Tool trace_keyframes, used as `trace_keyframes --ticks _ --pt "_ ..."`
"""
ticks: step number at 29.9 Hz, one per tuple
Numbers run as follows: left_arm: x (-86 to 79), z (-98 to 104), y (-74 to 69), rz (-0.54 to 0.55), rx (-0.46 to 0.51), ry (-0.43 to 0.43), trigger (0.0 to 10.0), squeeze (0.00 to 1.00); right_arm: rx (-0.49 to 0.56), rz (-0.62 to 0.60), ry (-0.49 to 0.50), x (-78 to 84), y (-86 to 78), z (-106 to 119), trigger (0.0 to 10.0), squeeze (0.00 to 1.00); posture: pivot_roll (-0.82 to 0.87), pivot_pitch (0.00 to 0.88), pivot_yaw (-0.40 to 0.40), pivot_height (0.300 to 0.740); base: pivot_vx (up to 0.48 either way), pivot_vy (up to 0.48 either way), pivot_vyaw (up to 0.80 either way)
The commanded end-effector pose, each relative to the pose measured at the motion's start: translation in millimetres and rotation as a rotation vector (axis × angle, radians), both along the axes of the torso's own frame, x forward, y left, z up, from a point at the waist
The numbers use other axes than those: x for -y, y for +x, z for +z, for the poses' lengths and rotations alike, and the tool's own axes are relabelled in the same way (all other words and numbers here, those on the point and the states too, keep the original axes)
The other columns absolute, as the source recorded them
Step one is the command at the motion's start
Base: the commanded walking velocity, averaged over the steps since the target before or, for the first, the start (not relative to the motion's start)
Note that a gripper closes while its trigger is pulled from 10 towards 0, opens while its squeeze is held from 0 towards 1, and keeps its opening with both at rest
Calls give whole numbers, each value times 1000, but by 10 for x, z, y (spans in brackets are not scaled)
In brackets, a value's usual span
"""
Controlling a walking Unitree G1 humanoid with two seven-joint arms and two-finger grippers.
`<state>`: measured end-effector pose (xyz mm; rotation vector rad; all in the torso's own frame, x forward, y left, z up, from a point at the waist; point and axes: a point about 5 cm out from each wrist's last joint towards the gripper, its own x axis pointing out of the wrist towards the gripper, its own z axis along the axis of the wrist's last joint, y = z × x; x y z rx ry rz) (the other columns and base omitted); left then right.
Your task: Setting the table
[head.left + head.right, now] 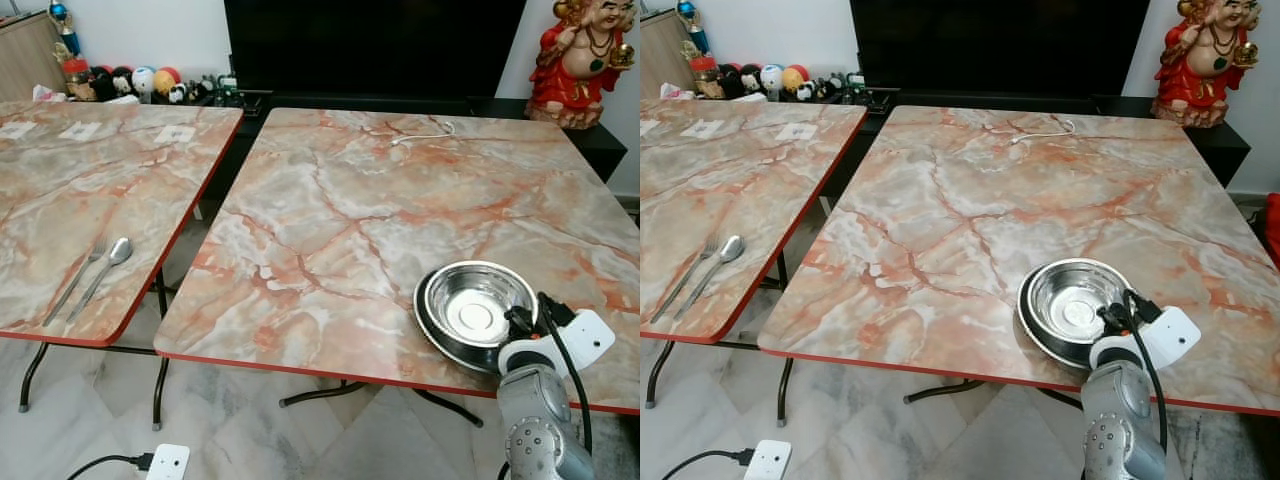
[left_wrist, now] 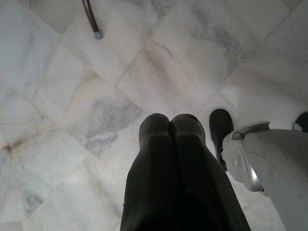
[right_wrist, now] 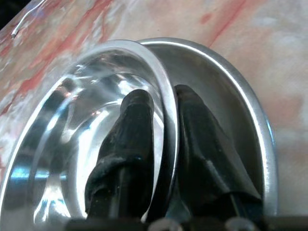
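Note:
A steel bowl (image 1: 478, 305) sits in a shallow steel plate (image 1: 428, 322) near the front right corner of the right marble table (image 1: 350, 220). My right gripper (image 3: 162, 98) is shut on the near rim of the bowl (image 3: 82, 120), with one finger inside it and the other outside, over the plate (image 3: 240, 91). From the head, the right gripper (image 1: 522, 322) shows at the bowl's near edge. A fork (image 1: 78, 278) and a spoon (image 1: 108, 265) lie side by side on the left table (image 1: 90, 190). My left gripper (image 2: 169, 122) hangs shut above the tiled floor.
A white cable (image 1: 425, 133) lies at the right table's far edge. Three paper squares (image 1: 175, 133) lie at the back of the left table. A narrow gap separates the tables. A red statue (image 1: 580, 60) and a dark TV stand behind them. Part of my left arm shows above the floor.

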<state>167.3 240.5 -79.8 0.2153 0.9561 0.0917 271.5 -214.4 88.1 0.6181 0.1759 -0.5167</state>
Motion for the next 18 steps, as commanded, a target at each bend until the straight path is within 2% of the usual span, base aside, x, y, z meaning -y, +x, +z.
trace_keyframes --ticks 1,2,3,4,5,7,8,9,18 --pt "-30 -9 -35 6 -15 7 10000 0 -16 -5 1 1 -1 -22 10000 0 17 9 -21 740 0 0 0" --pt "-31 -9 -35 5 -14 8 10000 0 -10 -2 2 2 3 -15 10000 239 17 9 -22 740 0 0 0" --pt "-31 -9 -35 5 -14 8 10000 0 -10 -2 2 2 3 -15 10000 239 17 9 -22 740 0 0 0" --pt "-31 -8 -35 5 -14 8 10000 0 -7 -2 2 3 6 -11 10000 431 17 8 -21 740 0 0 0" --pt "-32 -8 -34 6 -13 7 10000 0 -7 0 0 1 10 -8 10000 1000 16 9 -21 740 0 0 0" --pt "-31 -8 -34 6 -13 7 10000 0 -6 -8 -7 9 11 -2 10000 1000 17 9 -21 740 0 0 0" --pt "-31 -8 -33 6 -13 7 10000 0 -10 -13 -19 16 9 1 10000 443 18 8 -20 740 0 0 0" --pt "-31 -8 -33 6 -12 7 10000 0 -10 -21 -35 27 7 8 10000 0 18 8 -20 740 0 0 0" --pt "-35 -5 -31 6 -11 6 10000 0 -7 -33 -101 65 7 46 10000 0 18 7 -19 740 0 0 0"
